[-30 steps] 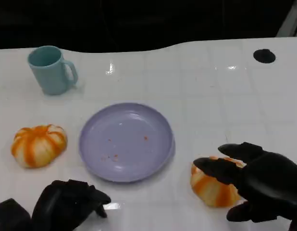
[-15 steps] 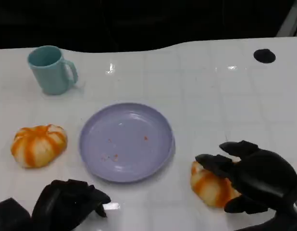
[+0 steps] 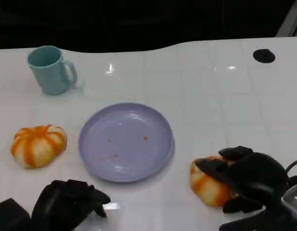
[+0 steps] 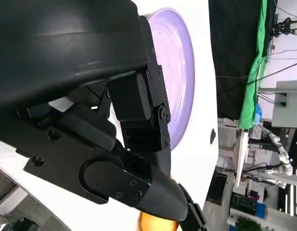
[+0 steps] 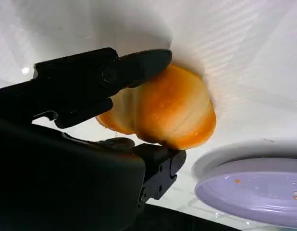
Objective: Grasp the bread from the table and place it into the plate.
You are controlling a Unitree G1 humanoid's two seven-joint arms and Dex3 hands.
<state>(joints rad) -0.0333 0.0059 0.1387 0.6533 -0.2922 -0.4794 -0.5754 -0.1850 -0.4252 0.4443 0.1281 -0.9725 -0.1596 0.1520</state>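
R hand (image 3: 247, 179) open around bread (image 3: 209, 185) w/ fingers on both sides, bread on table (image 3: 211, 96) just right of purple plate (image 3: 126, 141), prob. braced for the grip; L hand (image 3: 67, 202) curled in, holding nothing, parked near the front edge.

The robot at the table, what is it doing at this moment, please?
The right hand has its fingers around one bread on the white table, beside the purple plate, which holds only crumbs. The left hand rests curled near the table's front edge. A second bread and a blue mug stand untouched.
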